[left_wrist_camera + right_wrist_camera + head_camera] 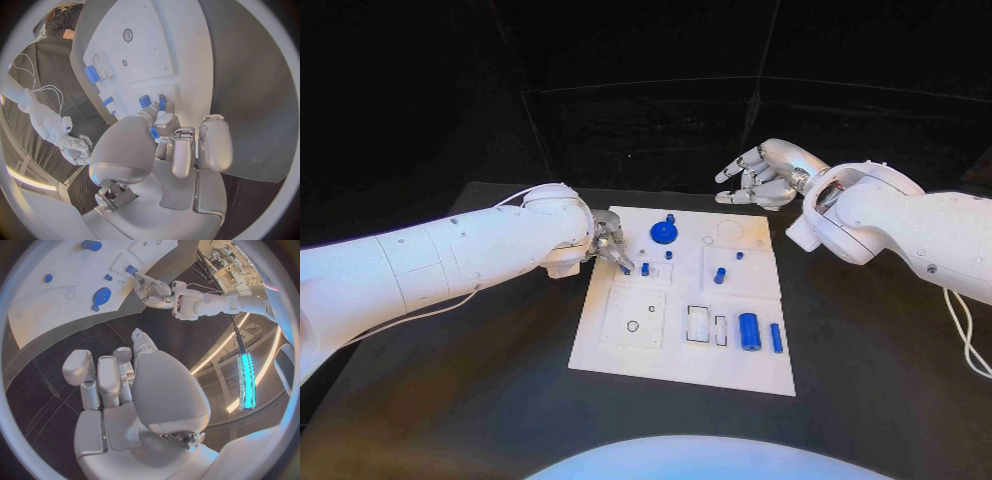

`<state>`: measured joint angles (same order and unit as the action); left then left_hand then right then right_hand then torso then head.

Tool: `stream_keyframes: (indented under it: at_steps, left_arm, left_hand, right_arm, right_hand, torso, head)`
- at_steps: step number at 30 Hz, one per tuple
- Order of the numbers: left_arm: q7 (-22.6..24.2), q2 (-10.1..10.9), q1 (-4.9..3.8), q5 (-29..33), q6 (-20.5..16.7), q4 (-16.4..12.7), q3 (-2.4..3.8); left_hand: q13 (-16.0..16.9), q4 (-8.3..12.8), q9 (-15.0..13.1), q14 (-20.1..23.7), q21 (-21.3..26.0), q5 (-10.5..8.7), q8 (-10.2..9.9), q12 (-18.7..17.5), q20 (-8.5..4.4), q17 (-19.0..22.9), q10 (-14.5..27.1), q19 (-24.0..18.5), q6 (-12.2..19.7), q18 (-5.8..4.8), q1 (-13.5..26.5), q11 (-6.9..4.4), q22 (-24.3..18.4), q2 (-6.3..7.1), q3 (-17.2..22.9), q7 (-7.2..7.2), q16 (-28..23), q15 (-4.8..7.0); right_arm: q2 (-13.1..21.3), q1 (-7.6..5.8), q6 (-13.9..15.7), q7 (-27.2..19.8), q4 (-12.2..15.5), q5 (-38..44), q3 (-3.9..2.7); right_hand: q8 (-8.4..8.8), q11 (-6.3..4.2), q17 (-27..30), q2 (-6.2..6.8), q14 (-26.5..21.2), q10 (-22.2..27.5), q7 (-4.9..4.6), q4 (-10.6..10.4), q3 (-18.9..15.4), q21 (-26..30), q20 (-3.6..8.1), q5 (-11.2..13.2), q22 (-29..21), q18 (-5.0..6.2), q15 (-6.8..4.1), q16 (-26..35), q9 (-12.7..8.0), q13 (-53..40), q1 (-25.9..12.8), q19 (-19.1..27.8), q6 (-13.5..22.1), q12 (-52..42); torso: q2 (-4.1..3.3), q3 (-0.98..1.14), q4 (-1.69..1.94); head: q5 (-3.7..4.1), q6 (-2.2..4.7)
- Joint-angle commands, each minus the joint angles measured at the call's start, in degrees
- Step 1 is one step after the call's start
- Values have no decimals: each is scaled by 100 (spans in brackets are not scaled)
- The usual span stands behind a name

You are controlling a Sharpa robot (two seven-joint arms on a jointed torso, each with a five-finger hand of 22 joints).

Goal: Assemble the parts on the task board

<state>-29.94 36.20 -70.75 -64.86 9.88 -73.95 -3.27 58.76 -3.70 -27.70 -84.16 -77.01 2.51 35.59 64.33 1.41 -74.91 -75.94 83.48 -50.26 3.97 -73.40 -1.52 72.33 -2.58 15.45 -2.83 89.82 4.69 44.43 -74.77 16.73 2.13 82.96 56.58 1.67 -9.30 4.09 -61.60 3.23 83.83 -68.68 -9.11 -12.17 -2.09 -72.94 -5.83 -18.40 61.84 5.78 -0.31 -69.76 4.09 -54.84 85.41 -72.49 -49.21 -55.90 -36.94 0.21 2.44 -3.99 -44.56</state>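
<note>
The task board (733, 350) is a white rectangular plate lying flat on the middle of the black counter (473, 400). Its surface is divided into shallow outlined panels with several recesses: a round outline near the far right corner, a small hole in the near left panel, and narrow rectangular slots in the near middle.

Blue parts are distributed over the board. A round blue disc with a short knob (665, 232) sits near the far edge, left of centre. A blue cylinder (749, 331) lies on its side in the near right area, with a thinner blue bar (776, 338) just beside it on the right. A short blue peg (720, 275) stands near the board's middle, and a smaller blue piece (740, 256) lies beyond it.

The left robot hand (609, 251) is at the board's left edge, near the far end. Its fingertips are drawn close together over a small blue part (154, 132), which appears pinched between them, above the board surface.

The right robot hand (754, 177) hovers beyond the board's far right corner, well apart from every part. Its fingers are spread and loosely curled, and it carries nothing.
</note>
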Motion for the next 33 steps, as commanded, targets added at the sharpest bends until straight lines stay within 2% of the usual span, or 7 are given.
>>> stream_keyframes:
  at_steps: [1, 5, 11, 15, 33]
  left_arm:
    - [-95, 7, -4, -123, 126, 17, -9]
    - [-94, 2, -5, -124, 141, 14, -22]
    - [-91, 4, -5, -125, 179, 2, -44]
    - [-90, 19, -5, -125, 200, -27, -57]
    - [-45, -2, -17, -125, 195, -98, -63]
  left_hand:
    - [-7, 484, -348, -584, 9, 20, 40, -37, -19, -1509, -44, 17, -14, -3, -8, -10, 5, -42, 529, 24, 18, 23]
    - [-8, 482, -350, -584, 6, 20, 43, -38, -19, -1509, -44, 19, -16, -4, 5, -9, 9, -39, 547, 24, 18, 22]
    - [-8, 482, -350, -584, 6, 20, 43, -38, -19, -1509, -44, 19, -16, -4, 5, -9, 9, -39, 547, 24, 18, 22]
    - [-8, 482, -353, -584, 3, 20, 46, -37, -18, -1509, -45, 20, -19, -5, 20, -9, 15, -28, 564, 24, 18, 21]
    - [-2, 507, -364, -584, -9, 19, 63, -29, -18, -1509, -56, 26, -31, -9, 41, -15, 35, 15, 629, 32, 18, 22]
  right_arm:
    - [-8, -11, -35, -48, 4, -19, -3]
    - [-8, -11, -35, -50, 4, -19, -3]
    - [-6, -11, -33, -50, 2, -19, -3]
    - [-6, -11, -31, -51, 0, -19, -3]
    - [-58, -10, -34, -75, -34, -19, -3]
  right_hand:
    - [-33, -16, 5, -51, 50, 22, -10, -24, 13, 29, 11, -24, -9, 37, -24, 21, -6, 5, -17, 29, 36, -8]
    - [-33, -16, 5, -51, 50, 22, -10, -24, 13, 29, 11, -24, -9, 37, -24, 21, -6, 5, -17, 29, 36, -8]
    - [-36, -17, 0, -57, 51, 25, -9, -21, 21, 30, 11, -25, -8, 37, -25, 20, -5, 6, -6, 28, 34, -10]
    - [-36, -17, 0, -57, 51, 25, -9, -21, 21, 30, 11, -25, -8, 37, -25, 20, -5, 6, -6, 28, 34, -10]
    - [-38, -17, 2, -58, 51, 25, -10, -18, 25, 32, 11, -25, -10, 38, -25, 23, -5, 4, 1, 29, 35, -13]
  torso:
    - [1, 0, -2]
    - [-3, -2, -2]
    - [3, 7, 3]
    - [0, -3, -2]
    - [-7, 1, -8]
  head:
    - [-1, 2]
    - [-2, -5]
    - [-6, -13]
    - [-9, -19]
    - [0, -12]
